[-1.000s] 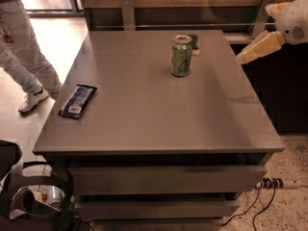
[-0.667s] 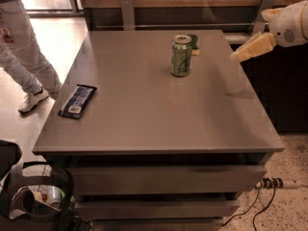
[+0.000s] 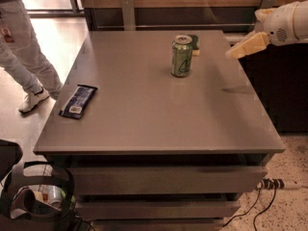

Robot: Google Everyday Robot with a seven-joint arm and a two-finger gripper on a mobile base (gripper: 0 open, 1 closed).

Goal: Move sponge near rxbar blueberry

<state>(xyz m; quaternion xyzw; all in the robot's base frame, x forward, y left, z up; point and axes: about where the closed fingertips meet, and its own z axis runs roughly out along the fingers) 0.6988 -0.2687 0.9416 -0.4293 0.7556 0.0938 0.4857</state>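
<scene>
The white arm enters from the upper right of the frame, angled down and to the left, with the tan gripper (image 3: pixel 240 48) hovering above the right edge of the grey table (image 3: pixel 144 124); whether it is open or closed cannot be told, and nothing is seen in its hold. The sponge (image 3: pixel 194 42) lies upper centre, just behind the green soda can (image 3: pixel 182 56), partly hidden by it. The rxbar blueberry (image 3: pixel 78 101) lies flat near the table's left edge, well apart from the sponge.

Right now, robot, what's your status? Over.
Gripper hovers over right edge of table. Sponge at far side, tucked behind green soda can. Rxbar blueberry at left edge; can roughly between them.
</scene>
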